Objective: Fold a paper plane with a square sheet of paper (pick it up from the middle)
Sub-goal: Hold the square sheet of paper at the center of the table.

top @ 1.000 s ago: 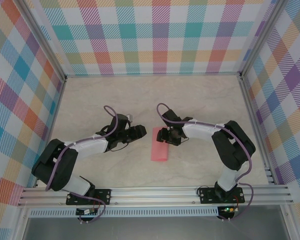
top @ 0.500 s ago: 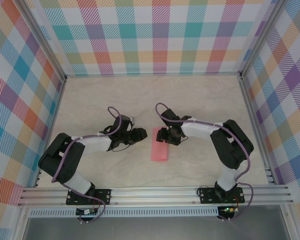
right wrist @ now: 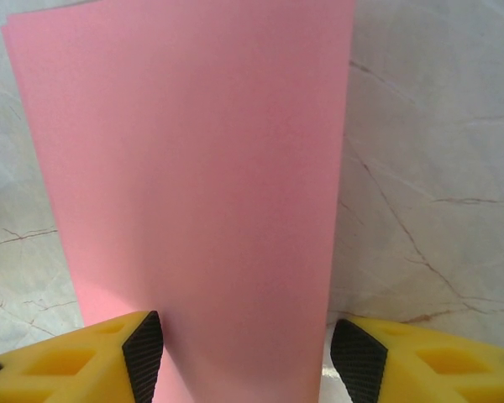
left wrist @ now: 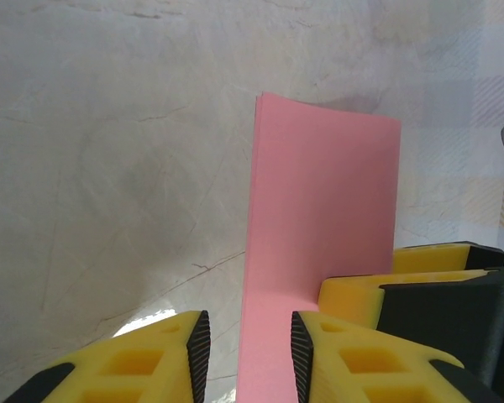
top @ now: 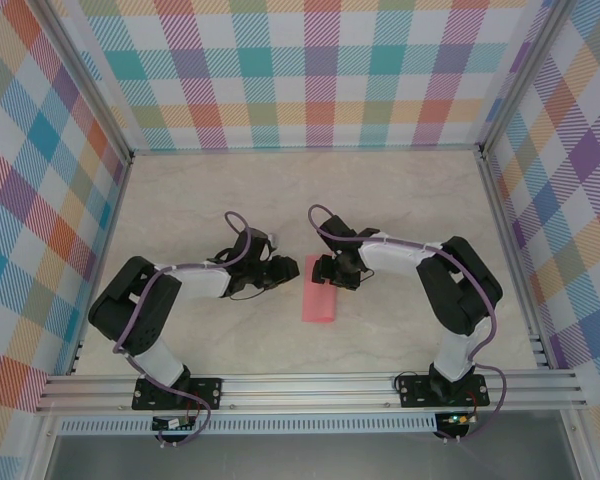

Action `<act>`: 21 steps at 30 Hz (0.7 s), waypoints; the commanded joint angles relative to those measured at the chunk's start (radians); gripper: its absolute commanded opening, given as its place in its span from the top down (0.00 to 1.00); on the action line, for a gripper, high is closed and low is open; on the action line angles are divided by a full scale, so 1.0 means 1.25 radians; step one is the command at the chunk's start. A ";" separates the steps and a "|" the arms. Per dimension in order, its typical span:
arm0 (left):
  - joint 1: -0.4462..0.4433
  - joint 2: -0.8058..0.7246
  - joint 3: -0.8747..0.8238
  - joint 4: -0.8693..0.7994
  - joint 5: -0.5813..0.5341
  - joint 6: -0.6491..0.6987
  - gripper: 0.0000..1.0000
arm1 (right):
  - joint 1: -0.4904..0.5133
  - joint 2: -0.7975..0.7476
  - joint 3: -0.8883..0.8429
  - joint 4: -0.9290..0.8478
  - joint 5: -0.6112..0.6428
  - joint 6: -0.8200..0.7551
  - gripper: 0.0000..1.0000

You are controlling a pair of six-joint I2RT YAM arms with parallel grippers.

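The square sheet of paper (top: pixel 319 292) lies on the table as a salmon-pink rectangle, folded in half, long side running near to far. My left gripper (top: pixel 288 269) sits low at the far left of the sheet. In the left wrist view its jaws (left wrist: pixel 250 353) stand narrowly apart, and the paper's (left wrist: pixel 319 210) left edge runs between them. My right gripper (top: pixel 326 271) is at the far end of the sheet from the right. It is open (right wrist: pixel 246 357), with the paper (right wrist: pixel 193 168) lying flat across the gap between its pads. The right gripper's yellow fingers (left wrist: pixel 420 285) rest on the sheet beside my left ones.
The marble-patterned tabletop (top: pixel 310 190) stretches out behind the grippers. Checked walls (top: pixel 310 70) and metal frame posts (top: pixel 505 210) close in the sides. An aluminium rail (top: pixel 310 385) with both arm bases runs along the near edge.
The left arm has swung its elbow inward and edged its gripper toward the paper's left edge, with its jaws narrowing. The right gripper and the paper have stayed nearly still.
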 commanded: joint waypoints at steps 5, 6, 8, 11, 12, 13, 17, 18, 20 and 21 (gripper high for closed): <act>-0.022 0.028 0.035 0.010 0.029 0.009 0.72 | 0.011 0.144 -0.054 0.047 0.004 -0.014 0.38; -0.022 0.032 0.035 0.011 0.029 0.009 0.73 | 0.011 0.147 -0.054 0.045 0.006 -0.013 0.37; -0.023 0.040 0.039 0.014 0.035 0.009 0.76 | 0.012 0.150 -0.054 0.046 0.007 -0.010 0.37; -0.024 0.053 0.043 0.017 0.042 0.007 0.80 | 0.012 0.156 -0.053 0.051 0.003 -0.009 0.36; -0.023 0.058 0.043 0.018 0.045 0.007 0.81 | 0.012 0.157 -0.054 0.052 0.001 -0.010 0.36; -0.025 0.061 0.044 0.018 0.047 0.006 0.82 | 0.012 0.159 -0.053 0.055 -0.001 -0.013 0.36; -0.025 0.069 0.048 0.021 0.052 0.005 0.86 | 0.011 0.165 -0.052 0.054 -0.001 -0.022 0.36; -0.025 0.068 0.048 0.021 0.052 0.005 0.87 | 0.012 0.167 -0.052 0.053 -0.002 -0.024 0.37; -0.025 0.069 0.048 0.020 0.050 0.005 0.88 | 0.012 0.170 -0.052 0.053 -0.003 -0.028 0.37; -0.025 0.069 0.049 0.020 0.049 0.006 0.88 | 0.011 0.171 -0.053 0.052 -0.003 -0.030 0.37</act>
